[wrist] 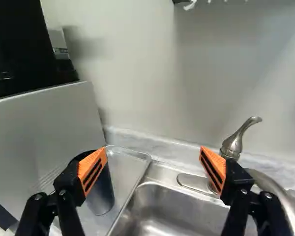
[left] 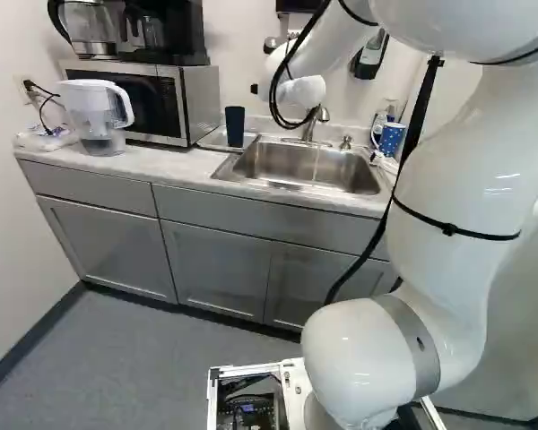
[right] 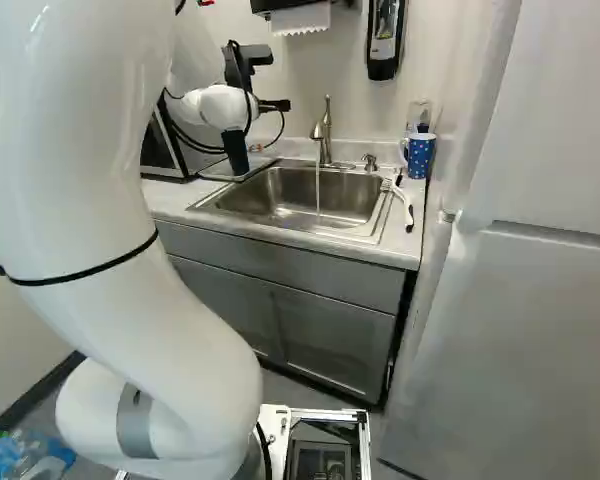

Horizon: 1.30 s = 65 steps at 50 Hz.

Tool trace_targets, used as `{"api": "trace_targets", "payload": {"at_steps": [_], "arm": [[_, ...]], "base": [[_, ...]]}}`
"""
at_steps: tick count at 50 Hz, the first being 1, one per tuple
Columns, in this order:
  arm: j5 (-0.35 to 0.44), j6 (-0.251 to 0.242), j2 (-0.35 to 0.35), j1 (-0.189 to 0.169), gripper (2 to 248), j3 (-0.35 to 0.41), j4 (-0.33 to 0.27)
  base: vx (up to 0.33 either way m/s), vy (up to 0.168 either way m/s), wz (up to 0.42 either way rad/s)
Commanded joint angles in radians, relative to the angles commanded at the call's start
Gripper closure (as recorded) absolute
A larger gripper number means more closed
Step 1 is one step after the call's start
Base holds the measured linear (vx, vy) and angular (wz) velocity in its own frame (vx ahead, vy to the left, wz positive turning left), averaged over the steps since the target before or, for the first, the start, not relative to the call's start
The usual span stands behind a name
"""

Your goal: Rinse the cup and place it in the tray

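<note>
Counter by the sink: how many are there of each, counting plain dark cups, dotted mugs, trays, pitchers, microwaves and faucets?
Plain dark cup: 1
Dotted mug: 1
Tray: 1
Pitcher: 1
Microwave: 1
Faucet: 1
Total: 6

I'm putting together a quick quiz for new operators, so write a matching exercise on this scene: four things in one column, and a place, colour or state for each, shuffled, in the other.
Column A
1. Dark cup
2. Faucet
3. Mug
4. Claw

Column B
a. Blue with white spots
b. Open, with nothing gripped
c. Standing in the tray
d. Running, with a thin stream of water

Right pairs: 1-c, 2-d, 3-a, 4-b
</note>
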Motion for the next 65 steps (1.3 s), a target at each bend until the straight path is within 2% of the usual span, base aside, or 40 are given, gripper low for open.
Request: {"api": "trace_targets", "payload": {"at_steps": [27,65], "arm": [[-0.052,0.0,-0.056,-0.069,3,-0.116,0.0],[-0.16,0.0,-0.174,-0.153,3,-0.326,0.0]], "base": [[0.0,0.0,0.0],[0.0,0.0,0.0]]}}
